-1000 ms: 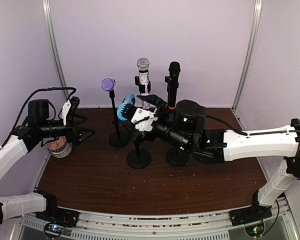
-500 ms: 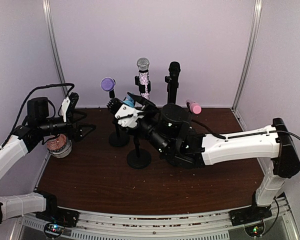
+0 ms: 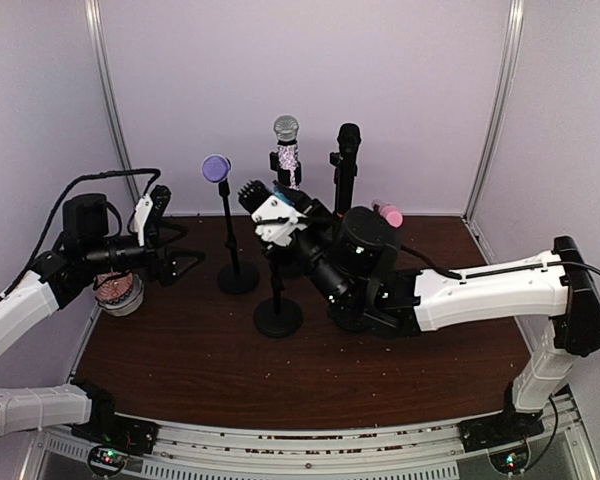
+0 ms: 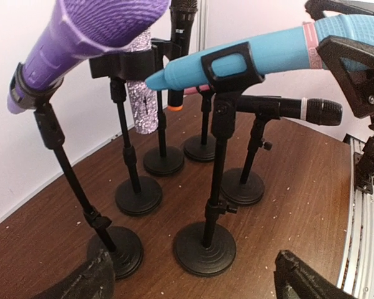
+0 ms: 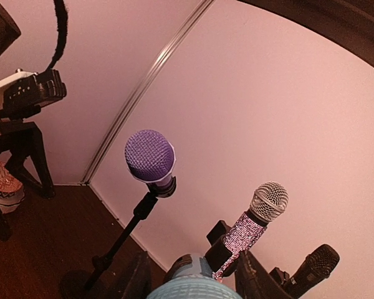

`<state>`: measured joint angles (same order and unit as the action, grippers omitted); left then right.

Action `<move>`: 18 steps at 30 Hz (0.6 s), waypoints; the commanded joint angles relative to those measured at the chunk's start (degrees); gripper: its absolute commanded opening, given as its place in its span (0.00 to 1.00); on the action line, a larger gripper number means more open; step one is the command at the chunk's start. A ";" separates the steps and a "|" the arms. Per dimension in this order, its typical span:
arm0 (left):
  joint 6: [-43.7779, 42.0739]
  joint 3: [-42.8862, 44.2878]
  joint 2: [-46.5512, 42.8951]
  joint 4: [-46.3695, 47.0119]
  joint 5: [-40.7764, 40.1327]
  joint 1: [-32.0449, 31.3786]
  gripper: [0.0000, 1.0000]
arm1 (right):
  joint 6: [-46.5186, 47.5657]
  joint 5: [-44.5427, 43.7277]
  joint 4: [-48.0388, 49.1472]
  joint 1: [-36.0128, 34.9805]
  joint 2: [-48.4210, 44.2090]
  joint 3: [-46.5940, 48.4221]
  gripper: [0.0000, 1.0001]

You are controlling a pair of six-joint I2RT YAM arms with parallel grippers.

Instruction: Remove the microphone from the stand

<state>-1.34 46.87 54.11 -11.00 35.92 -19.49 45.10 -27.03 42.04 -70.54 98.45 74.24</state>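
Left wrist view reads clearest: on the bench (image 4: 299, 205), the front stand (image 4: 213, 187) carries the blue microphone (image 4: 268, 53) almost level in its black clip (image 4: 230, 65), tapered tail pointing toward the purple microphone (image 4: 81, 31). The right gripper (image 5: 190, 283) has its fingers (image 5: 249, 277) clamped on the textured head. It should likely draw straight along the barrel, head first, without tipping the stand. The left gripper (image 3: 185, 255), fingers spread and empty, hangs well apart.
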 commanded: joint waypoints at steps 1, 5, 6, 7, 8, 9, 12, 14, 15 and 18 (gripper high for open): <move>3.89 -0.38 2.09 8.92 -5.61 -5.16 0.90 | -10.05 4.84 -0.19 1.54 -4.65 -1.45 0.20; 6.54 0.16 5.89 15.54 -9.42 -8.68 0.84 | -13.72 7.99 -2.56 2.12 -5.47 -0.70 0.08; 6.72 0.41 6.81 16.66 -10.10 -9.71 0.83 | -14.81 8.46 -2.72 2.16 -5.61 -0.68 0.06; 6.85 0.80 7.87 17.50 -10.42 -10.72 0.82 | -15.53 8.82 -2.76 2.28 -5.76 -0.84 0.05; 7.10 1.30 8.96 18.02 -10.74 -11.58 0.81 | -16.37 9.12 -2.80 2.44 -5.85 -1.03 0.03; 7.25 1.70 9.86 18.64 -10.78 -12.39 0.80 | -17.37 9.32 -2.68 2.50 -6.05 -1.29 0.01; 7.55 2.78 12.39 20.57 -12.40 -14.17 0.77 | -21.08 10.41 -1.94 3.13 -7.05 -2.54 0.00; 8.09 3.80 13.90 21.49 -13.45 -14.77 0.76 | -23.87 11.43 -1.53 3.64 -7.83 -3.43 0.00; 8.42 4.44 14.97 21.70 -13.45 -14.90 0.76 | -25.31 12.30 -1.39 3.98 -8.22 -3.79 0.00; 8.74 6.29 17.17 22.02 -13.26 -15.50 0.74 | -29.24 14.48 -1.44 4.78 -9.65 -4.63 0.00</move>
<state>5.96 49.56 69.45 5.34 24.16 -34.37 25.17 -17.10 37.85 -66.70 92.49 70.32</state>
